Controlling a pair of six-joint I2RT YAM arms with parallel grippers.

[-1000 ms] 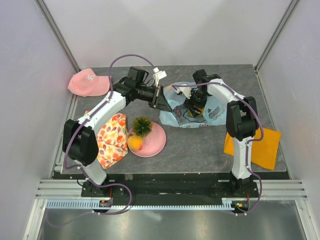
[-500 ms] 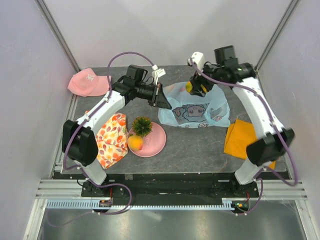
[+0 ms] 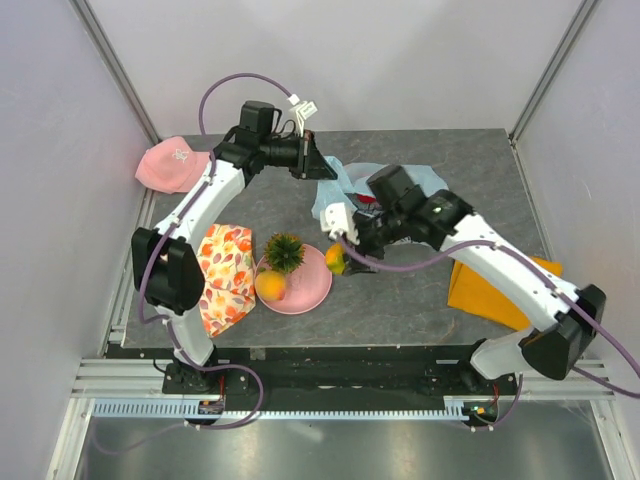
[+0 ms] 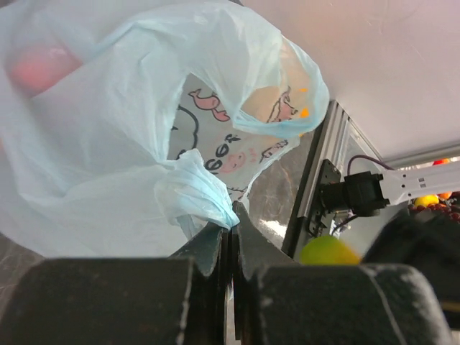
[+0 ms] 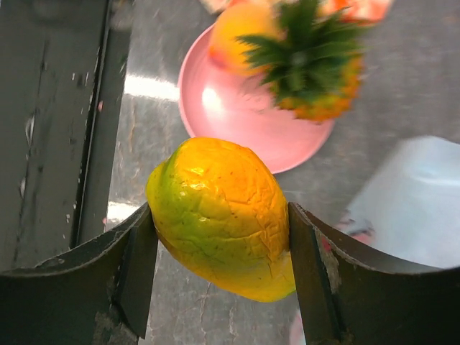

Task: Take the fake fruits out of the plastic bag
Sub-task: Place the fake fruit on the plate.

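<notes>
The light-blue plastic bag [image 3: 338, 196] with a cartoon print lies at the back middle of the table. My left gripper [image 3: 318, 170] is shut on a gathered fold of the plastic bag [image 4: 198, 190] and holds it up. A pinkish fruit [image 4: 39, 68] shows dimly through the film. My right gripper [image 3: 338, 258] is shut on the yellow-green mango [image 5: 223, 215], which hangs just past the right rim of the pink plate [image 3: 312, 290]. On the plate stand the mini pineapple [image 3: 284, 250] and a round orange fruit [image 3: 270, 286].
A pink cap [image 3: 170, 165] lies at the back left. The floral orange-and-white cloth [image 3: 225, 275] is left of the plate. A flat orange cloth [image 3: 505, 290] lies at the right, partly under my right arm. Frame posts stand at the back corners.
My right gripper came out of the bag with the mango, rose, then swung forward and left to the plate's rim. My left gripper drew the bag's edge up and back.
</notes>
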